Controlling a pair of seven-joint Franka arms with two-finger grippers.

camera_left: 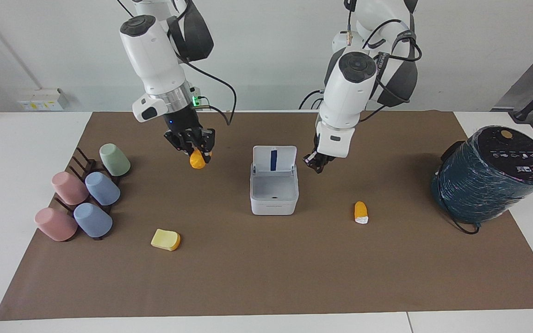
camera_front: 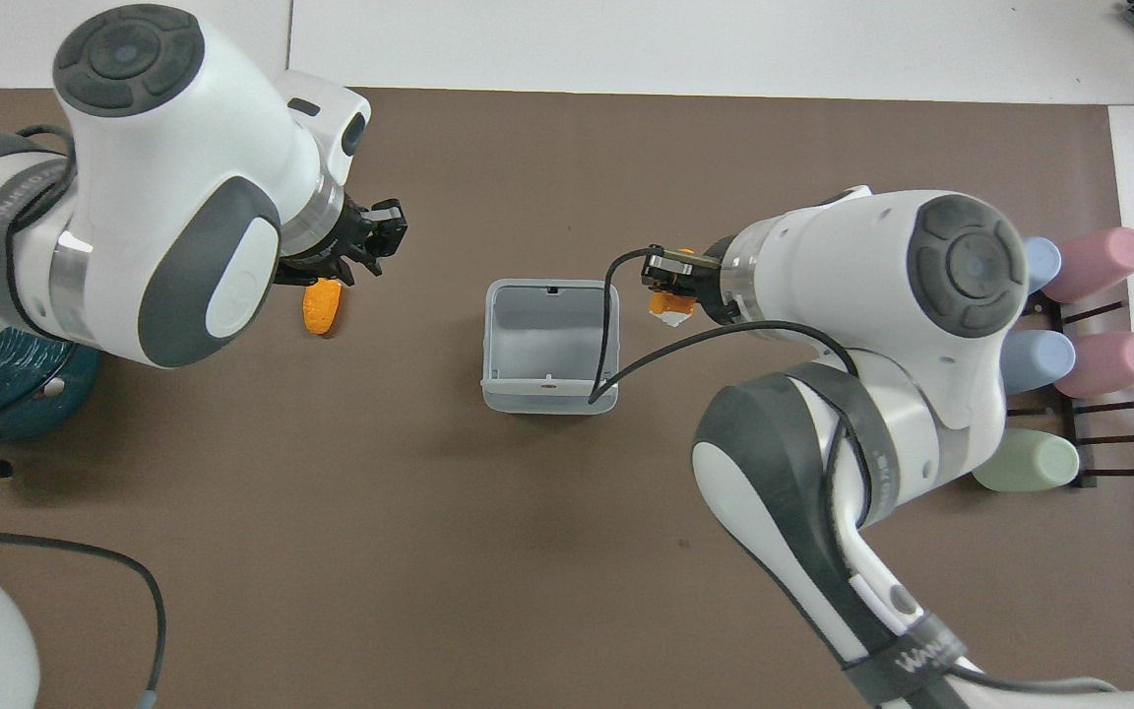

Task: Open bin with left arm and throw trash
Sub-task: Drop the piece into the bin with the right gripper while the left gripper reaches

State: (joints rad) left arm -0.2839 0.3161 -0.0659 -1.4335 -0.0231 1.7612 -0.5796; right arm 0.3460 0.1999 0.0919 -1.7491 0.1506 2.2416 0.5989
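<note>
Item, right gripper (camera_left: 197,155): clamped on an orange stub (camera_left: 197,160), in the air over the mat beside the bin (camera_left: 274,202).

Item, left gripper (camera_left: 317,163): empty, fingers partly open, over the mat beside the bin.

Item, bin: mid-table, lid (camera_left: 274,159) upright.

Risks: stub let go short of the rim; arm knocks lid shut.

Farther: second stub (camera_left: 361,212), yellow slice (camera_left: 165,239), untouched.

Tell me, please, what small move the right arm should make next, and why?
Probably carry the right gripper sideways until it is over the bin. Its lid stands open, the orange stub is held in the air short of the opening, and the left gripper hangs clear beside the bin.
</note>
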